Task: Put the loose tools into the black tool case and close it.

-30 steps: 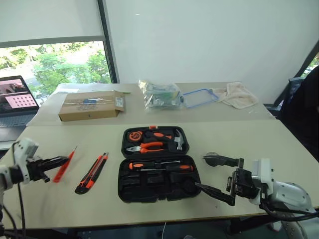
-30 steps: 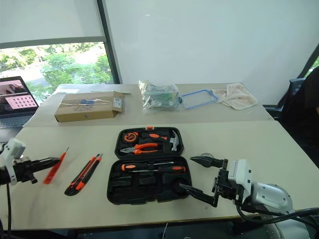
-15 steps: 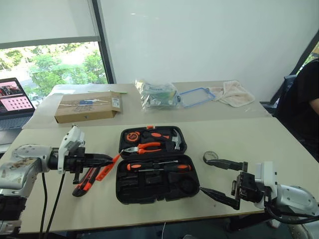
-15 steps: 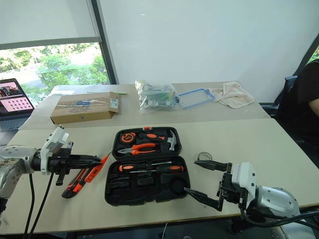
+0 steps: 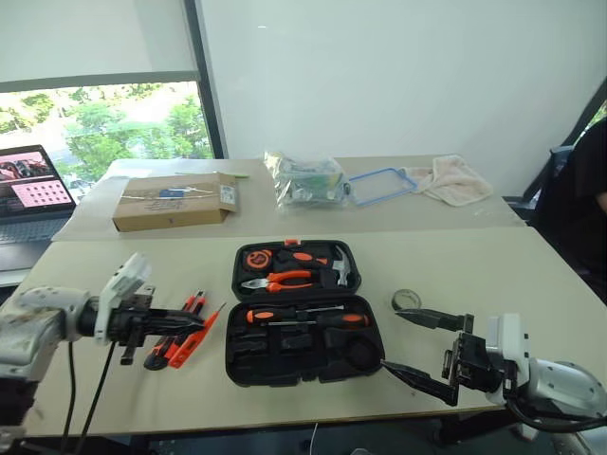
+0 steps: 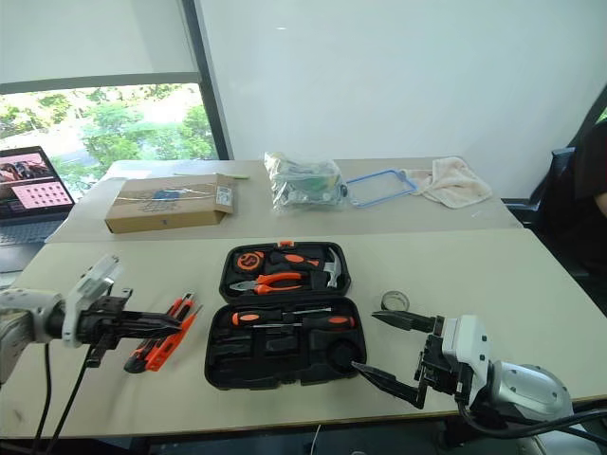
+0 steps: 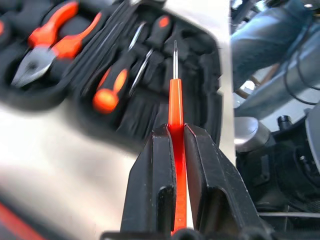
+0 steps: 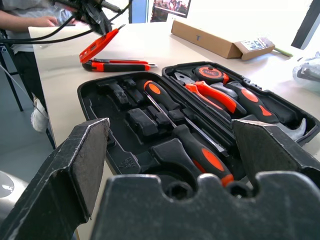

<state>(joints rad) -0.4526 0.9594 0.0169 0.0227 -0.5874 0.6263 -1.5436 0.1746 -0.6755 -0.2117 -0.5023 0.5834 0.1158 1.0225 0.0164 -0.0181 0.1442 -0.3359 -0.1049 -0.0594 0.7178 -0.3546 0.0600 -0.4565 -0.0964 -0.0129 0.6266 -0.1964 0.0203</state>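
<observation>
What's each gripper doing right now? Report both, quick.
Left gripper: closed on the slim orange screwdriver, tip aimed at the black tool case.
Right gripper: open, holding nothing, beside the case.

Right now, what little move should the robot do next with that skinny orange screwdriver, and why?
Probably carry it on toward the black tool case. The left gripper is shut on the slim orange screwdriver, its tip aimed at the open case, not yet over an empty recess.

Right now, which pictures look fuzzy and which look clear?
Left wrist view: the slim orange screwdriver is sharp, the tool case behind it smeared. Right wrist view: its own fingers are soft, the case clear. Left eye view: bright window, everything fairly crisp.
</observation>
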